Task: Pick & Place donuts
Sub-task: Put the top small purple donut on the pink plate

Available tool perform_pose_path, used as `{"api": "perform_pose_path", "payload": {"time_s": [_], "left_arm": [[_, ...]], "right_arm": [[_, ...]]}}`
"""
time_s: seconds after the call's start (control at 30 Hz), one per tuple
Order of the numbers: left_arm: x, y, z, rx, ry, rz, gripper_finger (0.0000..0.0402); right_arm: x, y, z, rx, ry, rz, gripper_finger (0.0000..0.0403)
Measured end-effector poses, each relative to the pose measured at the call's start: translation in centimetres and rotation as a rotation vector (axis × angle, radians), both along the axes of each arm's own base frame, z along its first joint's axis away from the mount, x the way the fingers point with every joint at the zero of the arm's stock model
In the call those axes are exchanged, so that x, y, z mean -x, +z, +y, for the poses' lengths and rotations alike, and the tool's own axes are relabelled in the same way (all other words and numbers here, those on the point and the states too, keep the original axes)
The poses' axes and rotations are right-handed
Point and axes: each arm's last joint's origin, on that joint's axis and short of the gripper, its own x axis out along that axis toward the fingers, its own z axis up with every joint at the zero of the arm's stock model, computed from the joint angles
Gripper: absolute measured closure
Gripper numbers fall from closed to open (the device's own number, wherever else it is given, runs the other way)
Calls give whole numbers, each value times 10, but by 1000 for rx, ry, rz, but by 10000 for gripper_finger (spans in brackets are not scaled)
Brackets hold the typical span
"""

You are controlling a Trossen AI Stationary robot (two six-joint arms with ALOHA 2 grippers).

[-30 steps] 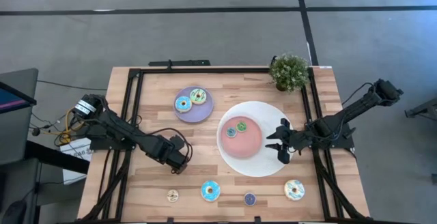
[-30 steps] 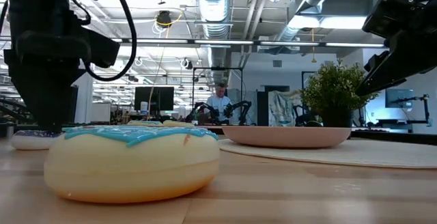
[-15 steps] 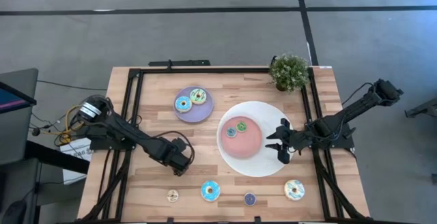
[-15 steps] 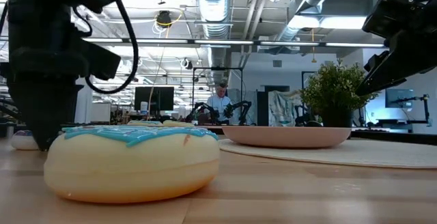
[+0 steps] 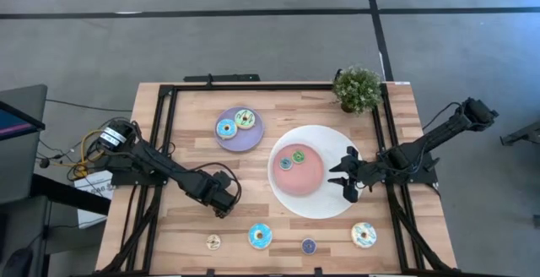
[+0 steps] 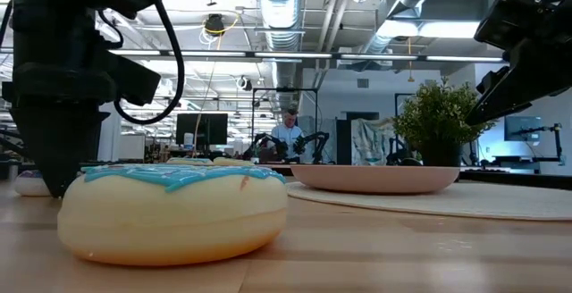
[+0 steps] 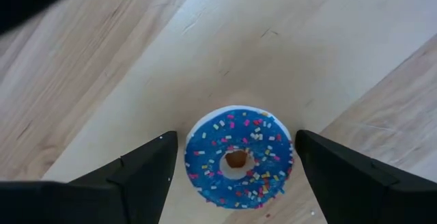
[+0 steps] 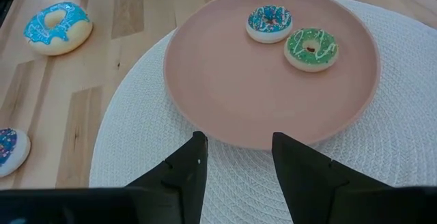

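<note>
My left gripper [image 5: 223, 209] is open and points down at the table, left of the near middle. In the left wrist view its fingers [image 7: 147, 169] stand on either side of a mini blue‑iced sprinkled donut [image 7: 237, 159] lying flat on the wood, with a narrow gap on each side. That donut is hidden under the gripper in the high view, and only its edge [image 6: 25, 183] shows in the low view. My right gripper [image 5: 348, 176] is open and hovers over the white mat [image 5: 336, 203], right of the pink plate [image 5: 305, 180].
Along the near edge lie a tan mini [image 5: 213, 241], a larger blue donut [image 5: 260, 236], a purple mini [image 5: 309, 246] and a larger cream donut [image 5: 364, 234]. The lilac plate [image 5: 239, 142] holds two larger donuts, the pink plate two minis [image 8: 292, 36]. A potted plant [image 5: 357, 89] stands far right.
My left gripper has moved a little toward the table's near edge and come down over the mini blue donut, now covering part of it in the low view. It has hardly moved in the last half second.
</note>
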Motion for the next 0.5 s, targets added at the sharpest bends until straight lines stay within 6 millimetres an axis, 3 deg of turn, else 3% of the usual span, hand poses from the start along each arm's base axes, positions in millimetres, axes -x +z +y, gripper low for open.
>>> {"api": "perform_pose_path", "payload": {"time_s": [0.5], "left_arm": [[-1, 0, 0, 6, 0, -6, 156]], "right_arm": [[0, 0, 0, 0, 0, 0, 249]]}}
